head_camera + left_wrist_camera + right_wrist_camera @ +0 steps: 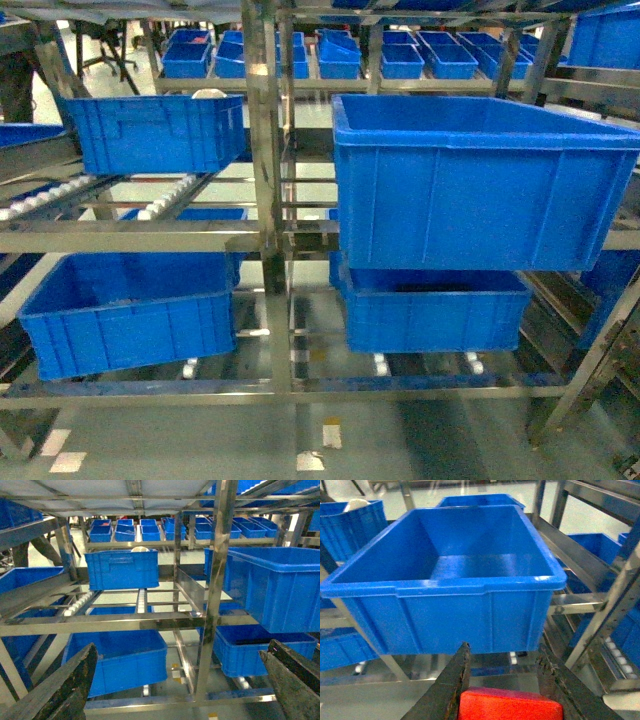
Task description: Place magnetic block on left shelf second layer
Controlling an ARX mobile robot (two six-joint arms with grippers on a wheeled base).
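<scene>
The magnetic block (510, 707), a small bright-red cube, shows only at the bottom of the right wrist view, with my right gripper (504, 647) shut on it. It hangs in front of and below a large empty blue crate (445, 580). In the head view the left shelf second layer (165, 200) is a roller-rail level of the steel rack, bearing a blue crate (155, 135) set far back. My left gripper (182, 647) is open and empty, facing that rack (130, 621). Neither gripper appears in the head view.
A steel upright (265, 200) divides the left and right bays. The right bay holds a big blue crate (480, 180) over a lower one (435, 315). Another crate (125, 310) sits on the left bay's bottom level. Several small blue bins (330, 55) line a far rack.
</scene>
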